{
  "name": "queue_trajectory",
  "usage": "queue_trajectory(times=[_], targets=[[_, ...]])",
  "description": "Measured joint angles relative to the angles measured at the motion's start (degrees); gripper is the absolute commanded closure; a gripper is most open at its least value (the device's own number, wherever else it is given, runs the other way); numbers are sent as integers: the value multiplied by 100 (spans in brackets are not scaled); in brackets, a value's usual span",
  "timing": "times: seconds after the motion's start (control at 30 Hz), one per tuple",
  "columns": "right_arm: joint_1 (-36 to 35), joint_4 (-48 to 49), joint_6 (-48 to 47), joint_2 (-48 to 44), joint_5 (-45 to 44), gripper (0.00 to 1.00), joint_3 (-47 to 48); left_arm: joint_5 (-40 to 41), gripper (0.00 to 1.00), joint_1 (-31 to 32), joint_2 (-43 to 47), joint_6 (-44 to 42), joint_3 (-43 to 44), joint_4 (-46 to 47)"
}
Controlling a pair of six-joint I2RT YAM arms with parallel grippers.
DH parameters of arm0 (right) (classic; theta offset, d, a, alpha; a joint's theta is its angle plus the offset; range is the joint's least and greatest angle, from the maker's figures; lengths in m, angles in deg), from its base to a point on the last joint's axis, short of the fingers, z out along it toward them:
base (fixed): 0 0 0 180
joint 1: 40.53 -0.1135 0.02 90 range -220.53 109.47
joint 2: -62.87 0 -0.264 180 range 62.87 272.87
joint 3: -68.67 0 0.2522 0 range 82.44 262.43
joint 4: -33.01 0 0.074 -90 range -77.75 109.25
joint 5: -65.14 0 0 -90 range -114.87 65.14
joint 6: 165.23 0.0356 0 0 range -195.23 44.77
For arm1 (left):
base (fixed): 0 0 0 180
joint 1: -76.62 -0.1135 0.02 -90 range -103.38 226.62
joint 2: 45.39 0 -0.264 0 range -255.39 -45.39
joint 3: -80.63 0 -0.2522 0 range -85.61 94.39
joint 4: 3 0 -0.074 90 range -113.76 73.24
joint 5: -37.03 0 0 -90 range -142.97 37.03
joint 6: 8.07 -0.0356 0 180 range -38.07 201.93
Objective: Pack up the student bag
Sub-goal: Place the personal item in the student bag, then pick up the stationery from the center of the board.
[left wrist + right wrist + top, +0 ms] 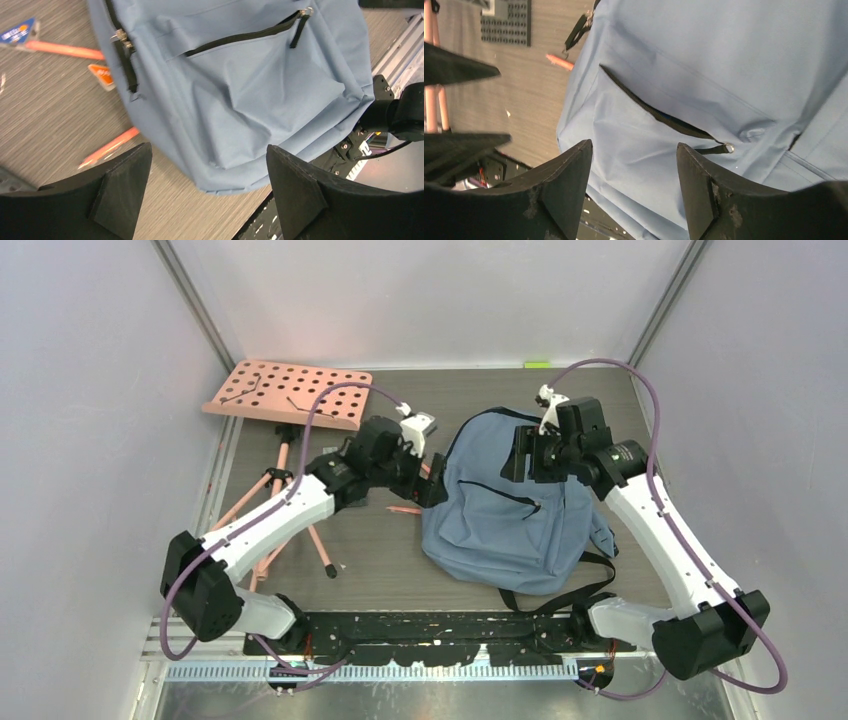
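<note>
While close by the bag (510, 525), left gripper (207, 155) and right gripper (633, 147) both agape, empty, it just beyond their tips.

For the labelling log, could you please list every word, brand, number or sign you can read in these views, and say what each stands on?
Nothing can be read with confidence in any view.
Blue card, left wrist view, upper left: light print on it, too blurred to read.
Orange tag beside the student bag: white marks, too blurred to read.
Student bag: no logo, label or lettering shows on its visible fabric.
</note>
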Motion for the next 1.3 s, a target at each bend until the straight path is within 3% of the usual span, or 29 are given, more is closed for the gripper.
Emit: queue_trajectory(times=[0.3, 0.53, 0.8, 0.87, 0.93, 1.03, 1.07, 1.13, 1.3], targets=[[-518, 396, -424, 557, 372, 30, -420, -780, 13, -1056, -46, -555, 533, -1508], [-841, 896, -684, 1414, -160, 29, -448, -1161, 13, -1257, -573, -695, 535, -1672], [-850, 1377, -953, 1515, -511, 30, -551, -1257, 13, -1329, -885, -863, 553, -1735], [-850, 1456, -1005, 1547, -529, 36, -584, -1270, 13, -1329, -918, -922, 564, -1735], [-850, 1502, -1045, 1617, -494, 52, -599, -1272, 13, -1329, -942, -955, 564, -1733], [-850, 1504, -1088, 1773, -367, 90, -599, -1246, 16, -1331, -1038, -981, 564, -1727], [-859, 1497, -1078, 1832, -354, 95, -599, -1244, 16, -1331, -1054, -981, 564, -1727], [-863, 1475, -1056, 1910, -459, 99, -599, -1248, 17, -1338, -1123, -979, 555, -1705], [-881, 1283, -920, 1886, -1305, 99, -599, -1250, 17, -1353, -1172, -1051, 428, -1641]])
